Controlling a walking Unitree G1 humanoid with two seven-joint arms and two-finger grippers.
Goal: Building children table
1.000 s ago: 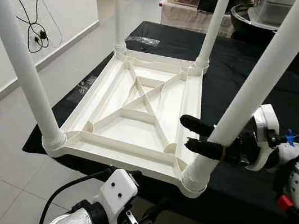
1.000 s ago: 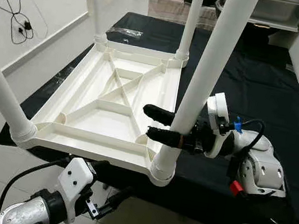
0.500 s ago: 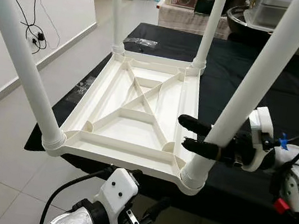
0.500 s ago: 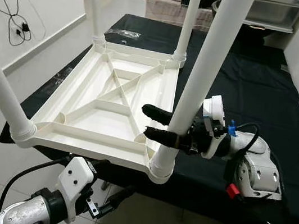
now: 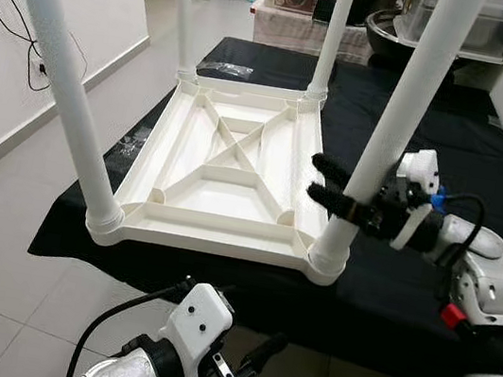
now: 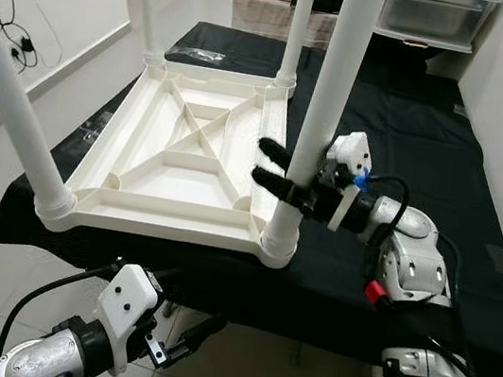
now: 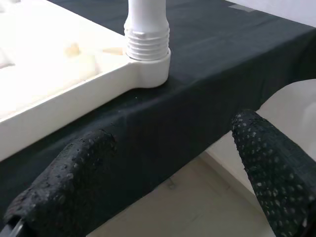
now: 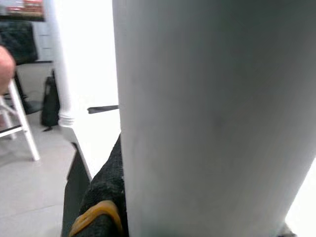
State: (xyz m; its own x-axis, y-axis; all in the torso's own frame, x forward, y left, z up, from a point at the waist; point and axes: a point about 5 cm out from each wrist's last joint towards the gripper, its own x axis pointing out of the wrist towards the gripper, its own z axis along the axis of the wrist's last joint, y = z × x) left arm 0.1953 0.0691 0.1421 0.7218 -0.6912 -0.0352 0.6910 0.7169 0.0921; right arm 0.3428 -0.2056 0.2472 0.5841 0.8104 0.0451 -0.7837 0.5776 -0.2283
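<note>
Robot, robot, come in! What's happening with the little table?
Right gripper around near-right white plastic leg. Left gripper open, low, idle. Upside-down white tabletop on black cloth, four legs in. Nothing blocking.

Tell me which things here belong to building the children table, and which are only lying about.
Belonging to the job:
- white plastic tabletop, upside down on the black cloth
- four white tube legs, including the near right leg
- right gripper, fingers around that leg

Lying about:
- small clear plastic bag on the cloth
- black cables on the floor
- left gripper, idle just off the table edge
</note>
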